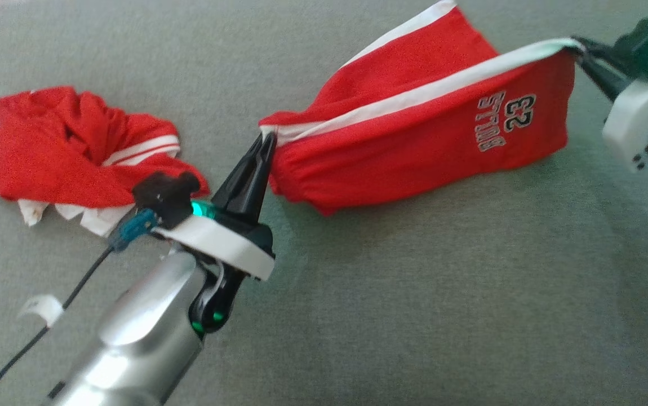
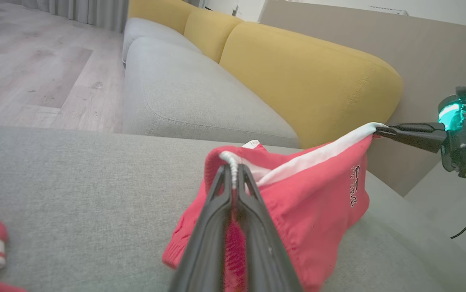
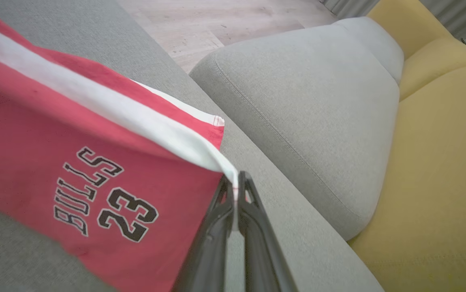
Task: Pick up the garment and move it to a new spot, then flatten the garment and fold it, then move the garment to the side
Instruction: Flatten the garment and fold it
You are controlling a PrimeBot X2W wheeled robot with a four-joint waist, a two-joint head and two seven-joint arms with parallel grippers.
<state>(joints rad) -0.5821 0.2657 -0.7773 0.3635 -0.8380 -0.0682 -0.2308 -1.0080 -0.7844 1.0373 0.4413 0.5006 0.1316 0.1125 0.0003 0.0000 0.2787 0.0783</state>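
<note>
A crumpled red jersey is lying near the left edge of the grey cushion. My left gripper is pinching the waistband of the red Bulls shorts, which are stretching over the cushion's middle. My right gripper is pinching the white-striped hem. I think I should be pulling evenly and lowering both ends gently so they lie flat.

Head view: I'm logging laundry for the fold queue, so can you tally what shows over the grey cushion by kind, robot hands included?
Red basketball shorts: 1
Crumpled red-and-white garment: 1
Robot hands: 2 (left hand, right hand, each shut on one end of the shorts)
Total: 4
</note>
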